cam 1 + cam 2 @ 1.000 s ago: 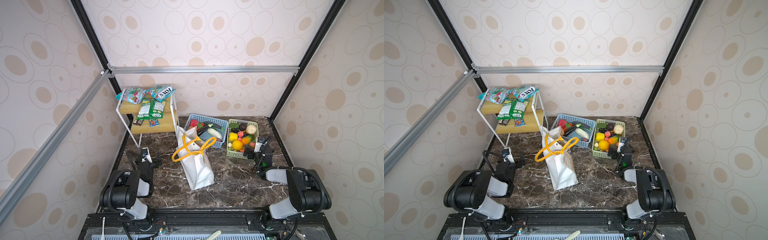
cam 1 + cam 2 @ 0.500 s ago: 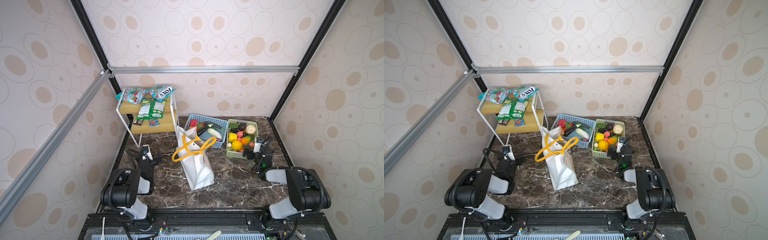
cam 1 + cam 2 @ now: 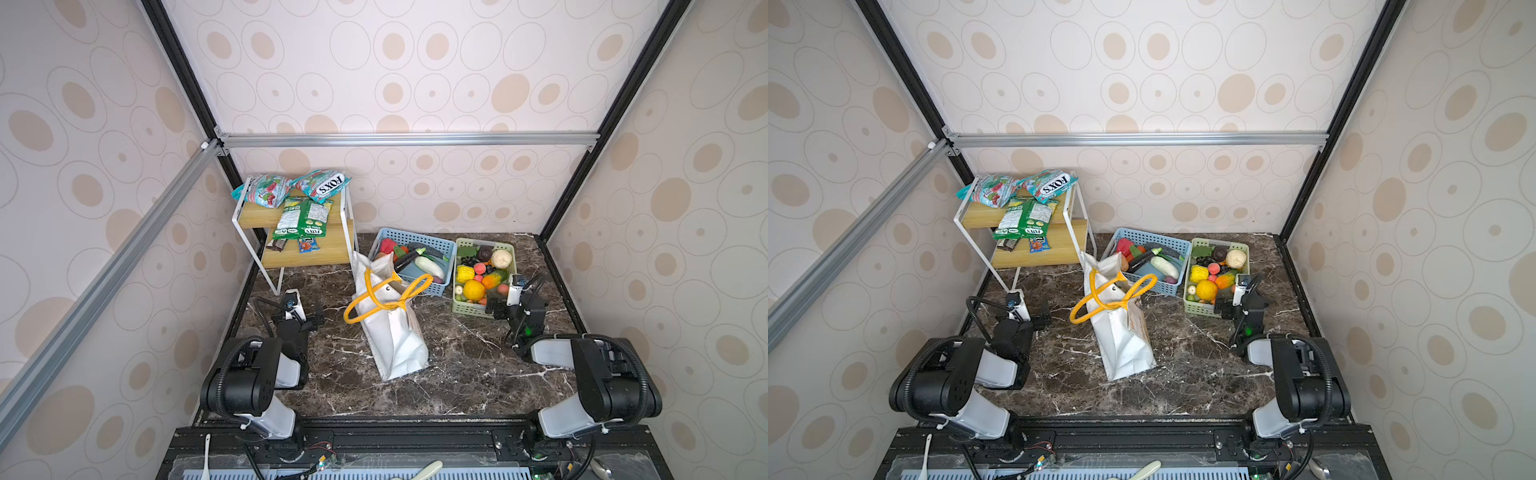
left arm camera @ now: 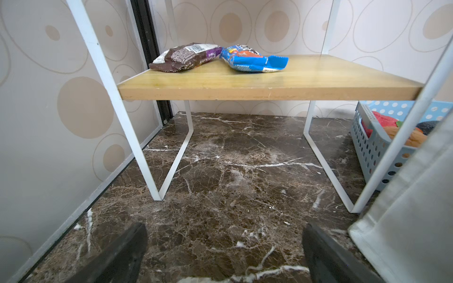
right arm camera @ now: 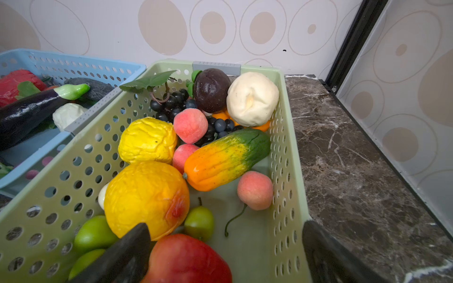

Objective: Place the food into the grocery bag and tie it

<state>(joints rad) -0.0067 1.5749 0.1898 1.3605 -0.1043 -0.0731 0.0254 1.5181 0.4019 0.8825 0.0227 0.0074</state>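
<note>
1. Left gripper (image 4: 224, 245) is gaping empty above the tabletop (image 4: 220, 171).
2. Right gripper (image 5: 225, 245) is gaping empty over the green basket (image 5: 289, 171).
3. Food (image 5: 147, 201) is lying there; grocery bag (image 3: 395, 340) is standing just beside the blue basket (image 3: 411, 241).

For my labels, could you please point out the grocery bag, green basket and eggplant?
grocery bag (image 3: 395, 345), in a top view, white side panel
green basket (image 5: 285, 171), right wrist view, perforated side wall
eggplant (image 5: 27, 115), right wrist view, dark purple body

Marble table (image 3: 457, 365), bag (image 3: 395, 345), blue basket (image 3: 432, 289), green basket (image 3: 469, 308), rack (image 3: 307, 257)
</note>
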